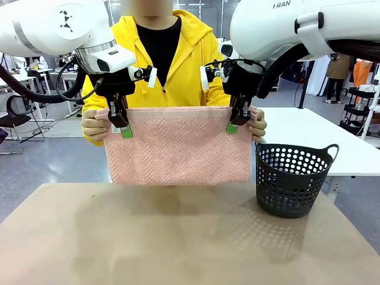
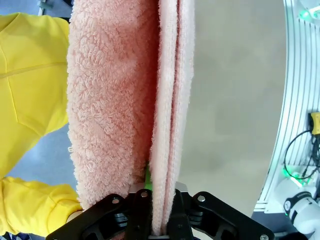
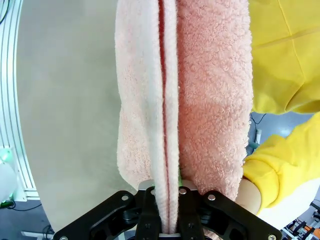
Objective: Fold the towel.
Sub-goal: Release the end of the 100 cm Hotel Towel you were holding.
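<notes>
The left jaws and right jaws each clamp the top edge of the towel (image 1: 178,148), which hangs beside the basket (image 1: 291,181).

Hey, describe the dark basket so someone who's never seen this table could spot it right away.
Start at the tan table. On its right side, beside the hanging pink towel, stands the basket: dark plastic, round, pierced with holes, two handles.

The left gripper (image 1: 123,127) and right gripper (image 1: 236,123) pinch the top edge of the towel (image 1: 181,148), which hangs above the tabletop (image 1: 148,237). A person's hands (image 1: 94,126) hold its upper corners. A dark basket (image 1: 292,178) stands just right of it.
</notes>
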